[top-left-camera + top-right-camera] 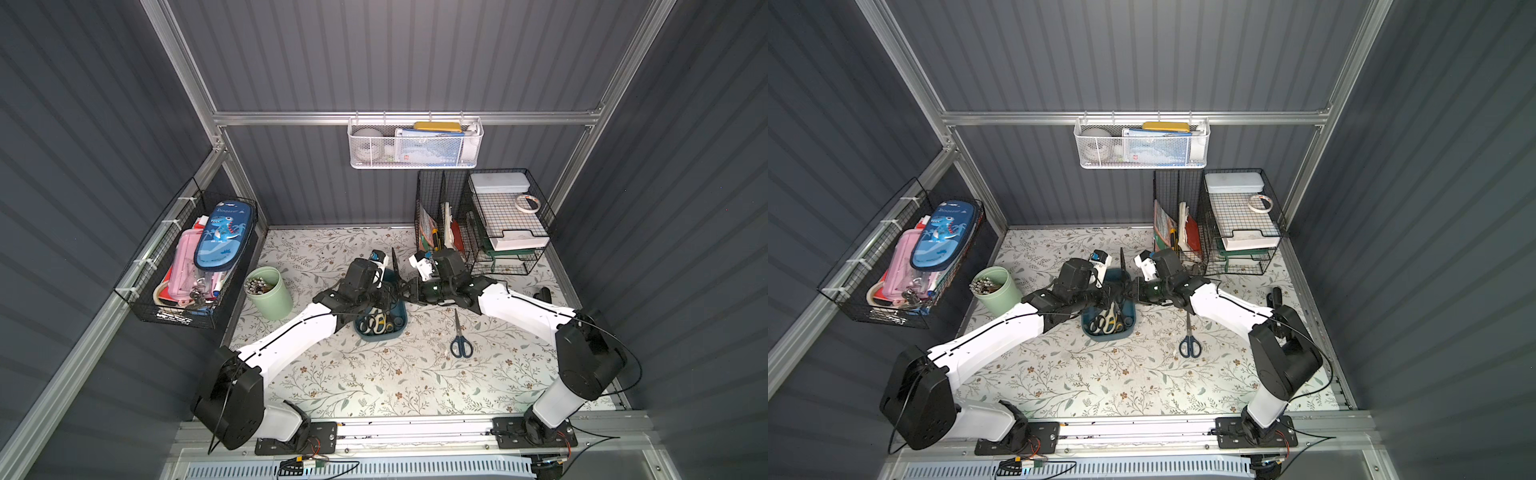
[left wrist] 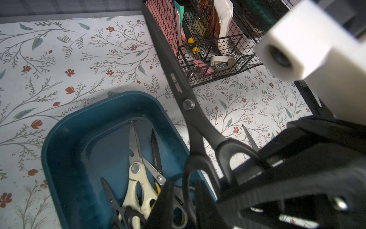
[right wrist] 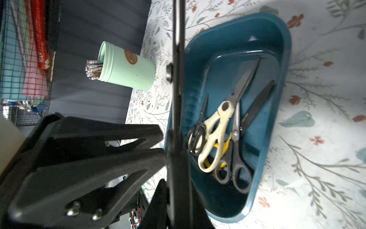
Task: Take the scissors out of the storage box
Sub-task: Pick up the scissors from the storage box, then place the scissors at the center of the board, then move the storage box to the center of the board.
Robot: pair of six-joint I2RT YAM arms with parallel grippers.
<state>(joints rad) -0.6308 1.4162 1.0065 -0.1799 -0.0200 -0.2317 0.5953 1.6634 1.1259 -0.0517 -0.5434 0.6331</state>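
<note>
Above the storage box [image 2: 69,168], my right claw [image 3: 164,145] pinches the black scissors [image 2: 188,104]; my left claw [image 2: 184,185], seemingly slack, should widen before parting.

"Dinosaur" on blue pencil case [image 1: 224,237]

A table cloth [image 1: 374,382] printed with leafy twigs and small red flowers lies between grey ribbed walls [image 1: 374,62]. At its left edge stands a pale green cup [image 1: 272,299] of pencils [image 1: 257,286]. A black wire basket [image 1: 174,319] on the left wall holds a blue dinosaur pencil case [image 1: 224,235] and a pink case [image 1: 185,266]. A white mesh basket [image 1: 415,158] hangs from the back rail [image 1: 291,118]. At the back right, a black wire rack [image 1: 511,268] holds papers [image 1: 428,226], a white case [image 1: 500,183] and a tape roll [image 1: 528,203].
</note>
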